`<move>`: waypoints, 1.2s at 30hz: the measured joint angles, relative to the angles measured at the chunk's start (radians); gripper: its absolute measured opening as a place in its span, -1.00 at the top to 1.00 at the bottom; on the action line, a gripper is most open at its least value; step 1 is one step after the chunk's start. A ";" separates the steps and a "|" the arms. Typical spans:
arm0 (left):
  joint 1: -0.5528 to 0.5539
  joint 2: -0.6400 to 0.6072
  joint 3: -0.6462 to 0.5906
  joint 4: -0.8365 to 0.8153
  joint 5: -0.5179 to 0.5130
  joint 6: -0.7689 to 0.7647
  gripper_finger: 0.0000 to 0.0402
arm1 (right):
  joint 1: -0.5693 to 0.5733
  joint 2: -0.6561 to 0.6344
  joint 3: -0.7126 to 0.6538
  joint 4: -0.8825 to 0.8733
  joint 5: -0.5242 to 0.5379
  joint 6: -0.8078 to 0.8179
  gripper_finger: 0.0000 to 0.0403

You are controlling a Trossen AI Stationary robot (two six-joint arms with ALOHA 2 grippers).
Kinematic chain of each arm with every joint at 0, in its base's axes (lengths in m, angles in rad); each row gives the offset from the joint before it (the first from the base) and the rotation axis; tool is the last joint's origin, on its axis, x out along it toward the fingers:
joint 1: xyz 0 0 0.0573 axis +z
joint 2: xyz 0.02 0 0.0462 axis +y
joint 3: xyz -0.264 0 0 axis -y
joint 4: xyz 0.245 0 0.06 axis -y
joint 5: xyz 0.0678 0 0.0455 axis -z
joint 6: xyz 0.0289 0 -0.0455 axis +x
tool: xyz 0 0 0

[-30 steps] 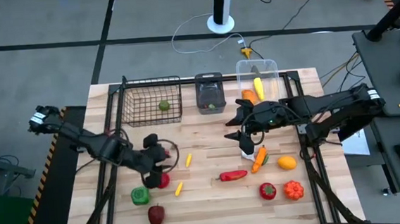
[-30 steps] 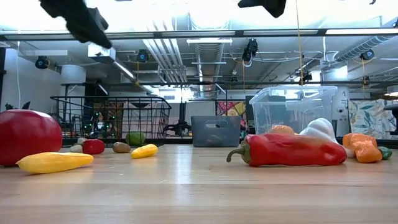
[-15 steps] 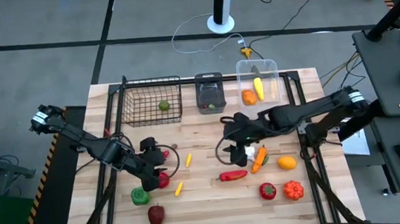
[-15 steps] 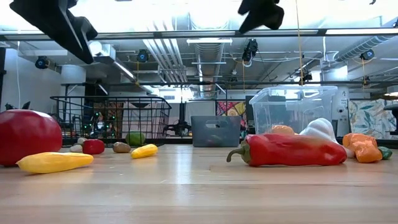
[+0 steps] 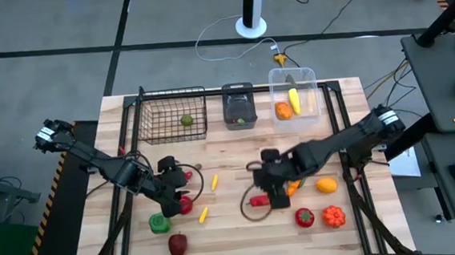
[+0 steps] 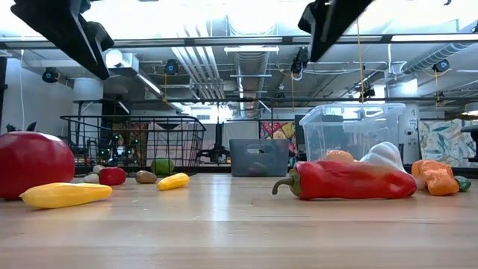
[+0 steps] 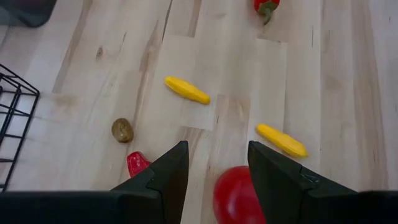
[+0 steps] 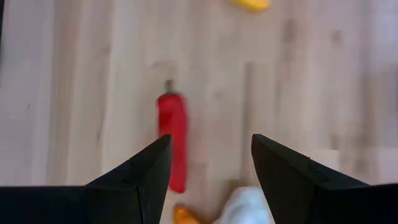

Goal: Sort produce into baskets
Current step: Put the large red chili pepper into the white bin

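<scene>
1. Left gripper [image 5: 176, 197] above the wooden table [image 5: 230, 163] on its left half, fingers [image 7: 166, 177] part open with nothing between them, hovering over a round red fruit [image 7: 235, 196].
2. Near that fruit in the left wrist view: two small yellow pieces [image 7: 186, 90] and [image 7: 281, 140], a brown lump [image 7: 122, 130] and a small red piece [image 7: 137, 163] (partly hidden behind one finger).
3. Right gripper [image 5: 274, 190] over the table's middle, fingers [image 8: 140, 180] likewise part open and empty, poised above the long red pepper [image 8: 172, 138] lying flat on the wood.
4. Beside the pepper, seen from the right wrist: a white piece [image 8: 245, 208] and a bit of orange [image 8: 185, 216], both just next to it.
5. Along the far edge, three containers side by side: black wire basket [image 5: 172, 115] with one green fruit [image 5: 186, 121] inside, dark grey bin [image 5: 239, 105] with something small and green in it (too small to name), clear tub [image 5: 293, 95] holding an orange piece [image 5: 283, 111] and a yellow one [image 5: 294, 100].
6. Still loose on the left front: green pepper [image 5: 159, 223] and dark red apple [image 5: 177, 244].
7. Loose on the right front: yellow-orange fruit [image 5: 326, 186], red fruit [image 5: 304, 217] and orange pumpkin-like piece [image 5: 333, 216], near one another but apart.
8. From table height: red pepper [image 6: 343, 181] in front of the clear tub [image 6: 351, 131], big red fruit [image 6: 33, 164] at the left edge with a yellow piece [image 6: 63, 195] right beside it (touching or not, cannot tell).
</scene>
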 joint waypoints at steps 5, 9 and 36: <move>0.000 0.000 0.000 0.000 -0.013 0.000 0.26 | 0.059 0.076 0.000 0.007 -0.005 0.097 -0.07; 0.000 0.000 0.000 -0.004 -0.023 0.000 0.26 | 0.068 0.140 0.000 0.004 -0.009 0.185 -0.20; 0.000 0.000 0.000 0.030 -0.086 -0.001 0.26 | 0.055 0.381 -0.001 0.046 0.004 0.151 -0.12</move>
